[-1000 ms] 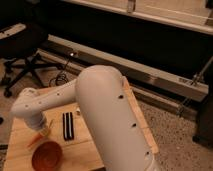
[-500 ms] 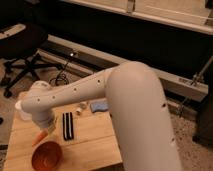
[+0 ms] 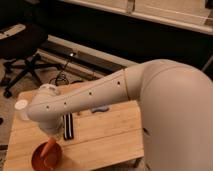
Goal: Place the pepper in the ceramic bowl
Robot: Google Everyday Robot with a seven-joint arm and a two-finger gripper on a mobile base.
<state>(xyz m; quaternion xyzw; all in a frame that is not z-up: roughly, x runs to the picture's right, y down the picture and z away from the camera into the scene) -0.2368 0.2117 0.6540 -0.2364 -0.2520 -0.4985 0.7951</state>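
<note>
The ceramic bowl [image 3: 44, 159], round and reddish-orange, sits at the front left corner of the wooden table [image 3: 110, 132]. The orange pepper [image 3: 49, 146] hangs tilted, its lower end inside the bowl. My gripper [image 3: 54, 137] is just above the bowl's far rim, below the white wrist, opening at the pepper's upper end. The wrist hides most of the fingers.
A translucent white cup [image 3: 21, 105] stands at the table's left edge. A black-and-white striped bar [image 3: 68, 125] lies right of the gripper. A small blue object [image 3: 100, 109] lies mid-table. An office chair [image 3: 22, 47] stands behind on the left. My arm spans the right side.
My arm has swung up and across the table. The pepper has gone from above the table's left side over to the bowl.
</note>
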